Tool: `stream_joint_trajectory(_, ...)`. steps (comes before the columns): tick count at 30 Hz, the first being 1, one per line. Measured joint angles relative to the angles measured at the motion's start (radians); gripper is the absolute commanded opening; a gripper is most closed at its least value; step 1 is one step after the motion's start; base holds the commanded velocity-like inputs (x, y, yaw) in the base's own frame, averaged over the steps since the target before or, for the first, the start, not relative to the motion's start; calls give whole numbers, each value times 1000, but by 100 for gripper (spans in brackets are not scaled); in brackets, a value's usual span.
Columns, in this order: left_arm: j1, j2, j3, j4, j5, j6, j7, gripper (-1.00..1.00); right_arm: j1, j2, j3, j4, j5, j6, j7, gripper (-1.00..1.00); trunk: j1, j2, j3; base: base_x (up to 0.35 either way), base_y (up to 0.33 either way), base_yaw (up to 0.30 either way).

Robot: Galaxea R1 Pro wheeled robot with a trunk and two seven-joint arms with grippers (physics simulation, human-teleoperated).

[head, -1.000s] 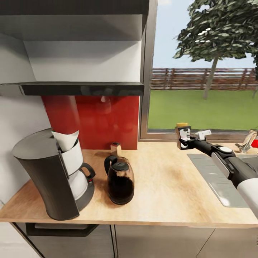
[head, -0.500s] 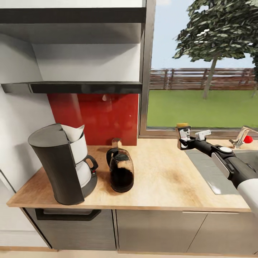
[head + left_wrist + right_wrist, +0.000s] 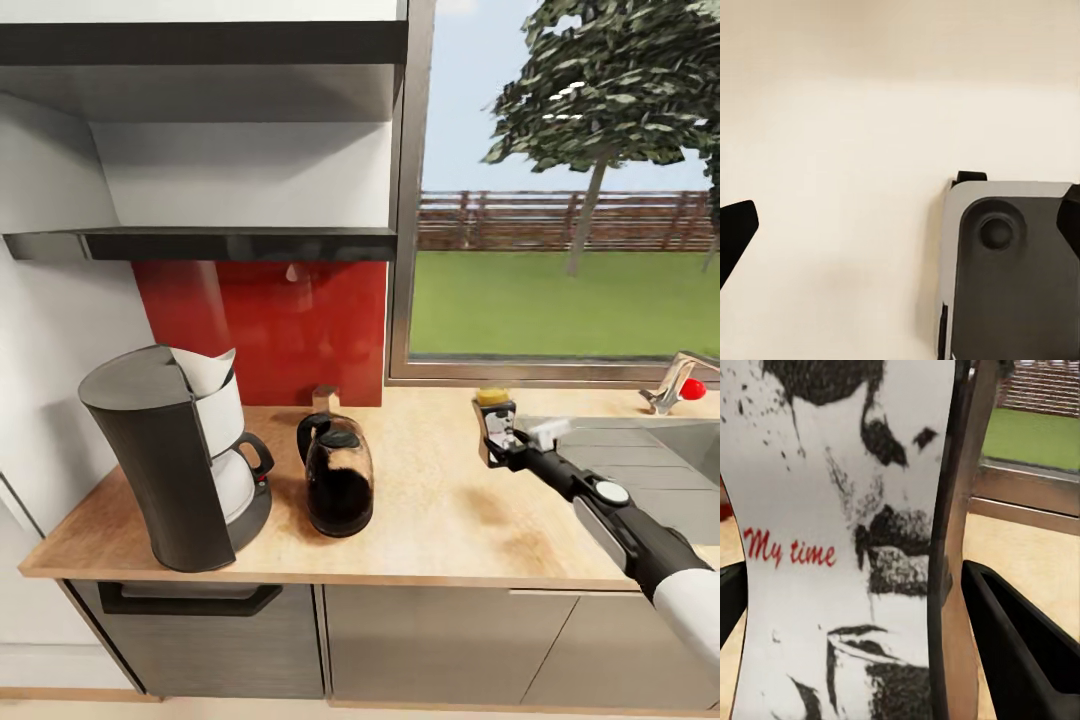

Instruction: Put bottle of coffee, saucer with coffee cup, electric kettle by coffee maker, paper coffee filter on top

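In the head view, one dark grey coffee maker with a white paper filter sticking out of its top stands at lower left on the light wooden tabletop; one dark glass electric kettle sits just beside it, a small brown item behind. Right of centre, the right tool is clamped on a yellow-capped bottle of coffee held over the tabletop, well apart from the kettle, near one grey sink and faucet. In the left wrist view, the left tool's black fingertips stand apart over a pale floor. In the right wrist view, the bottle's white label reads "My time" in red.
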Motion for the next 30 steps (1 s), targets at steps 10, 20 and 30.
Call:
stream_joint_trajectory(10, 6, 31, 3, 10, 3, 0, 28, 100, 113, 35, 4, -125, 0, -34, 7, -100, 0, 0, 0, -90, 0, 0)
stream_joint_trajectory(20, 5, 31, 3, 9, 3, 0, 29, 100, 141, 37, 4, -137, -1, -34, 7, -100, 1, 0, 0, -323, 0, 0)
stream_joint_trajectory(30, 0, 30, 1, 8, 3, 0, 29, 100, 172, 43, 7, -145, -2, -33, 190, -100, 0, 0, 0, -39, 0, 0)
